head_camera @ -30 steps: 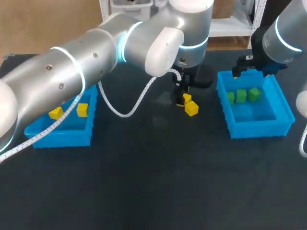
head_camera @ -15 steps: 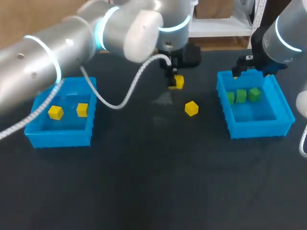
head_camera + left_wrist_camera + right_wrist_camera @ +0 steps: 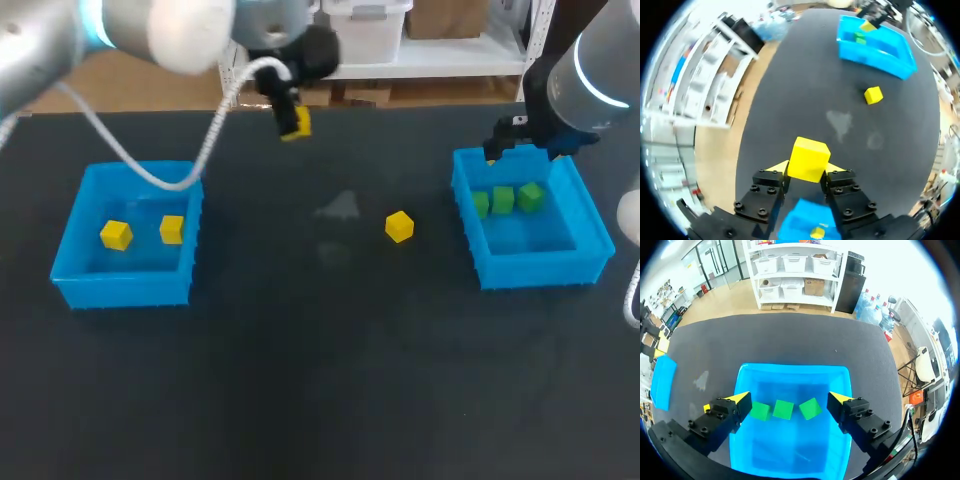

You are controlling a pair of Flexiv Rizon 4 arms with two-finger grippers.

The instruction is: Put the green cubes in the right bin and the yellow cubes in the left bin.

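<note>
The left hand (image 3: 288,112), clamped on a yellow cube (image 3: 296,122), has lifted it off the middle of the bench (image 3: 300,380) and swung it far and left. It is now in the air, short of the left bin (image 3: 125,287), which holds two yellow cubes (image 3: 116,235). One loose yellow cube (image 3: 399,226) still waits near the right bin (image 3: 535,270). The right hand (image 3: 788,400) stays spread wide over that bin's three green cubes (image 3: 503,199).

head overhead; both wrists see right bin (image 3: 790,445)
</note>
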